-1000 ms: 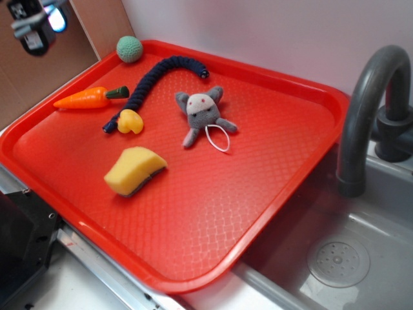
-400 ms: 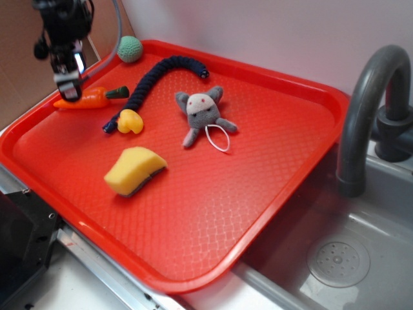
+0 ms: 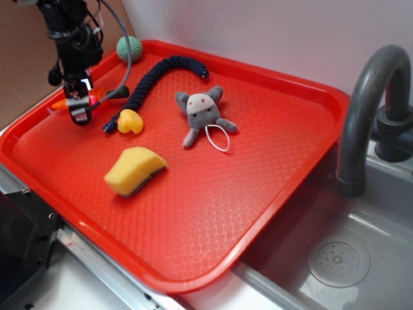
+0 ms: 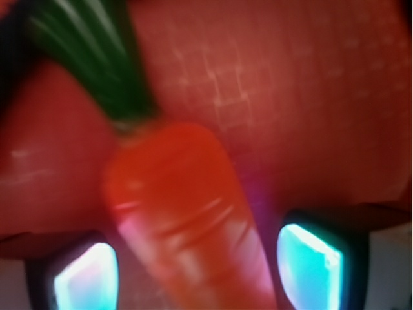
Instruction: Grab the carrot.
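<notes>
The orange carrot (image 3: 97, 97) lies at the back left of the red tray (image 3: 258, 168), with its dark green stem pointing right. My gripper (image 3: 79, 106) is lowered straight over its middle and hides part of it. In the wrist view the carrot (image 4: 174, 200) runs between the two lit fingertips (image 4: 87, 281), and a gap shows on each side of it. The gripper (image 4: 197, 274) is open around the carrot, not closed on it.
On the tray there are also a yellow duck (image 3: 129, 121), a yellow sponge wedge (image 3: 134, 170), a dark blue rope (image 3: 158, 72), a grey plush mouse (image 3: 203, 113) and a green knitted ball (image 3: 129, 48). A grey faucet (image 3: 364, 110) and a sink (image 3: 337, 261) are on the right.
The gripper has come down from the upper left corner and moved right, so that it now straddles the carrot. The carrot and the other toys have not moved.
</notes>
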You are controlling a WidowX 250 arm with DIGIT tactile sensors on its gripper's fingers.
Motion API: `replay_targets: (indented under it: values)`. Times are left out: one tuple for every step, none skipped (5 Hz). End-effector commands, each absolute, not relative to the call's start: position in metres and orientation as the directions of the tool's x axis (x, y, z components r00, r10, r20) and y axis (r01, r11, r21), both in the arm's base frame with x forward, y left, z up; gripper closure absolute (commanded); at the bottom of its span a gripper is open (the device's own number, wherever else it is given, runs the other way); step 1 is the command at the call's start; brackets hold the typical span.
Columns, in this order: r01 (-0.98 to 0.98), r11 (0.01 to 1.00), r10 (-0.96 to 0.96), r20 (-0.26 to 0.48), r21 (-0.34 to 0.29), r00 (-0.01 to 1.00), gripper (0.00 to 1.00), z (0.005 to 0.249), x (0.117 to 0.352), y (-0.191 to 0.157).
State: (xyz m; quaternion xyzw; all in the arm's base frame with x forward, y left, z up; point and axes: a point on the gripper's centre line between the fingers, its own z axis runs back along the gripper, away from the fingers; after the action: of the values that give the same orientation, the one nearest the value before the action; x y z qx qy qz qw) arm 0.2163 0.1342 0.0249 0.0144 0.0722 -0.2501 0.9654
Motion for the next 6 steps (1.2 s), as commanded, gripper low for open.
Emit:
replay_targets:
  values:
    - [0.486, 0.873, -0.478, -0.148, 0.022, 0.866, 0.48, 0.01, 0.232, 0.126]
    - [0.497, 0.868, -0.492, -0.126, 0.004, 0.861, 1.0, 0.01, 0.228, 0.124]
    - [0.488, 0.873, -0.486, -0.111, -0.011, 0.867, 1.0, 0.013, 0.227, 0.124]
    - [0.256, 0.966, -0.252, -0.102, 0.029, 0.962, 1.0, 0.051, 0.224, 0.119]
    - [0.014, 0.998, -0.015, -0.016, -0.062, 1.0, 1.0, 0.101, 0.228, 0.123]
    - [-0.234, 0.972, 0.233, -0.025, -0.036, 0.972, 1.0, 0.151, 0.238, 0.117]
